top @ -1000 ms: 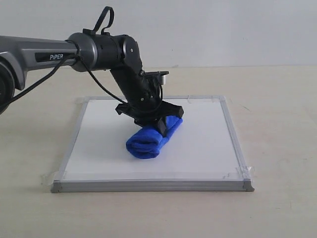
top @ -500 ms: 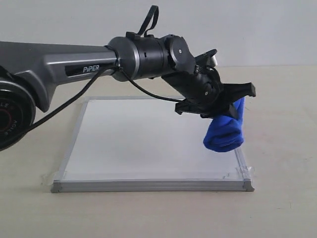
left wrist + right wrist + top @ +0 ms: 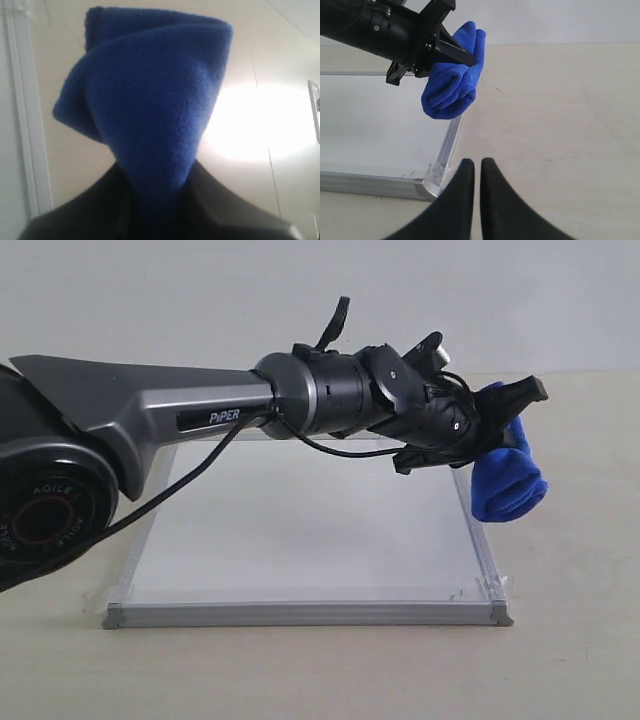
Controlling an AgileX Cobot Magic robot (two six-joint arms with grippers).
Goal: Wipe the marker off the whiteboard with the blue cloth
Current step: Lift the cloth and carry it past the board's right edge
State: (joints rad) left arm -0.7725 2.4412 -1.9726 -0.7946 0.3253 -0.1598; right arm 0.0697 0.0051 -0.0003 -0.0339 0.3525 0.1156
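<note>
The blue cloth (image 3: 508,480) hangs in the air just past the whiteboard's right frame, with my left gripper (image 3: 500,425) shut on its upper end. In the left wrist view the blue cloth (image 3: 150,100) fills the middle and hides the pinched part between the dark jaws. The whiteboard (image 3: 300,530) lies flat on the table, and no red marker line shows on its white surface. My right gripper (image 3: 477,165) is shut on nothing, well above the table beside the whiteboard's near right corner (image 3: 427,185). From that view the blue cloth (image 3: 451,85) hangs over the frame.
The left arm (image 3: 220,415) stretches across above the board from the left. The beige table (image 3: 570,570) surrounds the board, with a white wall behind. Clear tape sits at the board's front corners (image 3: 480,590).
The left gripper has lifted the blue cloth off the middle of the board and swung it right and up, past the board's right frame.
</note>
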